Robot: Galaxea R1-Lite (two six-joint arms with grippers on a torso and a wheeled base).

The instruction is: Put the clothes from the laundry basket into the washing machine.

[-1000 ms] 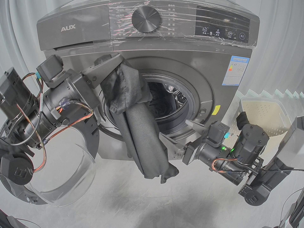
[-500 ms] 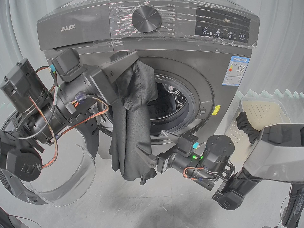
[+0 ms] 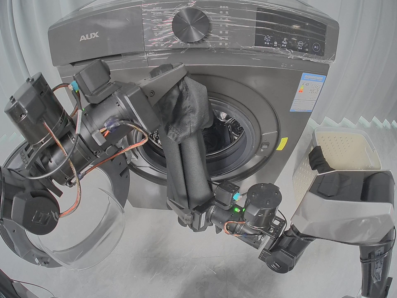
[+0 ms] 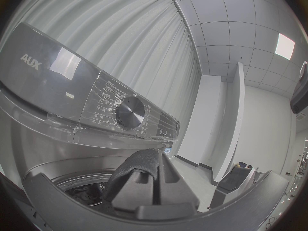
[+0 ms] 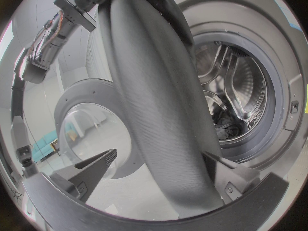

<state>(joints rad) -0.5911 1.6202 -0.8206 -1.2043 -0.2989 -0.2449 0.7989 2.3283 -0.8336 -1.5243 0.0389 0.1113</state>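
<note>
So, the relation that matters here: the long dark grey garment (image 3: 184, 162) hangs nearly straight up and down right in front of the round drum opening (image 3: 227, 133) of the grey front-loading washing machine (image 3: 264, 92). Its long axis is vertical, with the top end up by the upper left of the opening and the bottom end dangling below the lower lip. The drum is behind the cloth, so my guess is it has to go forward and in. The low tail looks like the bit that could snag on the lip.

The left gripper (image 3: 178, 76) is clamped tight on the top of the dark grey garment, and a fold bulges over its fingers in the left wrist view. The right gripper (image 3: 186, 216) sits down at the bottom end, jaws wide apart with the cloth running between them. I can't tell if the pads actually touch it. So the right arm is nearer the loose end and the left carries the weight.

Some dark clothes (image 5: 226, 125) already lie in the drum. The cream perforated plastic laundry basket (image 3: 347, 145) stands to the machine's right with another dark cloth (image 3: 318, 160) over its rim, well apart from both grippers.
</note>
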